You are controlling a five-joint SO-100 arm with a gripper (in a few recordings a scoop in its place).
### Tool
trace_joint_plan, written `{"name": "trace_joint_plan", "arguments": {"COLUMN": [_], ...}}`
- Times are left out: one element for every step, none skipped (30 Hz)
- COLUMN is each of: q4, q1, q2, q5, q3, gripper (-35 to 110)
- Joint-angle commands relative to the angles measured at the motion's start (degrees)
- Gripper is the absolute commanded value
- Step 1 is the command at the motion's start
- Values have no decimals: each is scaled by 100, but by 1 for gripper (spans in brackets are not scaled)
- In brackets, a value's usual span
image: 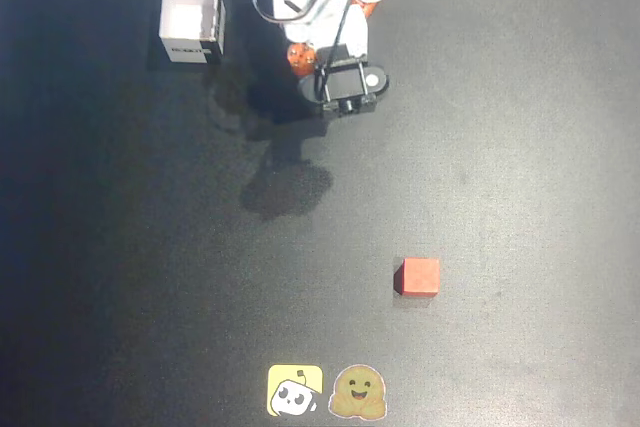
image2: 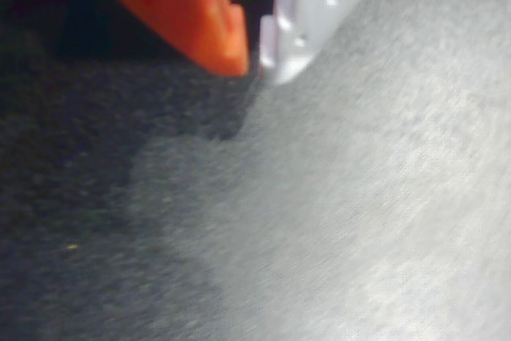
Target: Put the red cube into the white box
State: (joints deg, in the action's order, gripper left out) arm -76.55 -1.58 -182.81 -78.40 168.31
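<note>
The red cube [image: 418,276] lies alone on the dark mat, right of centre and towards the front of the overhead view. At the back left the white box [image: 191,18] stands upright with its opening facing up and a dark label on its near side. The arm [image: 325,17] is folded up at the back centre, right of the box and far from the cube. In the wrist view my gripper [image2: 257,65] hangs over bare mat, its orange finger [image2: 200,13] and white finger [image2: 307,21] meeting at the tips with nothing between them.
Two small stickers, a yellow one [image: 295,391] and a brown smiling one [image: 359,393], lie flat at the mat's front edge. The arm's shadow [image: 285,187] falls on the mat in front of it.
</note>
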Motion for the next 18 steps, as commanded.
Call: {"name": "trace_joint_plan", "arguments": {"q4": [-88, -79, -62, -62, -79, -149, -220, -255, -229, -176, -88, -35, 9, 53, 53, 62, 62, 62], "q1": [149, 211, 246, 299, 369, 439, 519, 589, 686, 817, 958, 1116, 1266, 1389, 1477, 1556, 1617, 1688], "q2": [325, 659, 1081, 1573, 2109, 2654, 3155, 3533, 3814, 4113, 4456, 4816, 5194, 5572, 5933, 6275, 6592, 6882], "q5": [-62, -97, -97, -114, -167, -264, -352, -466, -563, -677, -773, -940, -1107, -1195, -1266, -1310, -1354, -1433], "q3": [-624, -870, -1195, -1573, -2004, -2461, -2892, -3226, -3498, -3735, -3964, -4192, -4456, -4720, -4992, -5256, -5493, -5713], "gripper": [0, 0, 0, 0, 0, 0, 0, 0, 0, 0, 1, 3, 6, 9, 9, 9, 9, 13]}}
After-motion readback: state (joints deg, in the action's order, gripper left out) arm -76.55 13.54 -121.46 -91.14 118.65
